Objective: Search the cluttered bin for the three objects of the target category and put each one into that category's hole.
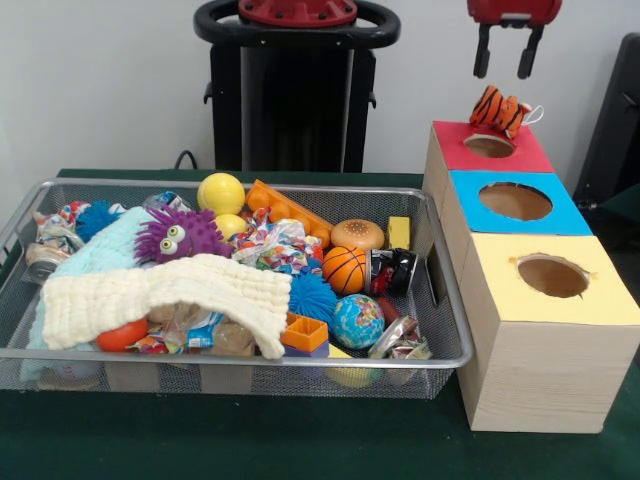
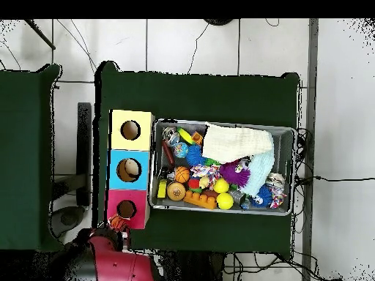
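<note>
Hovering open, claw [image 1: 508,58] above tiger [image 1: 499,110] on red box [image 1: 530,152].

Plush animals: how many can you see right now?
1: the tiger sits at the red box's hole, below the open gripper. Others may be buried in the bin.

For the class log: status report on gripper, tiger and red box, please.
Gripper open, empty, above the red box. Plush tiger sits at the far rim of the hole, not yet through. Nothing blocking the hole.
</note>
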Robot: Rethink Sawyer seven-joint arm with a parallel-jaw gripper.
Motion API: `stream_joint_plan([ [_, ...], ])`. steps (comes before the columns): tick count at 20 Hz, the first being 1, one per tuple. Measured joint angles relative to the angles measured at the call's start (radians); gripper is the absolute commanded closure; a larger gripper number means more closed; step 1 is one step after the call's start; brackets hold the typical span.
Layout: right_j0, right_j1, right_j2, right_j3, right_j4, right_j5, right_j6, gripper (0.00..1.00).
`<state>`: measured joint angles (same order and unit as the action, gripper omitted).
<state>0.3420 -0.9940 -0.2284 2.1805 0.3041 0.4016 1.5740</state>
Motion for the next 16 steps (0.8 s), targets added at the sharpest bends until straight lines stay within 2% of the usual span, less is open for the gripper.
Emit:
stream_joint_plan([
  [9, 0.070, -0.056, -0.021, 0.047, 0.008, 0.000, 0.015, 0.00],
  [16, 0.055, -0.061, -0.026, 0.075, 0.016, -0.009, 0.020, 0.00],
])
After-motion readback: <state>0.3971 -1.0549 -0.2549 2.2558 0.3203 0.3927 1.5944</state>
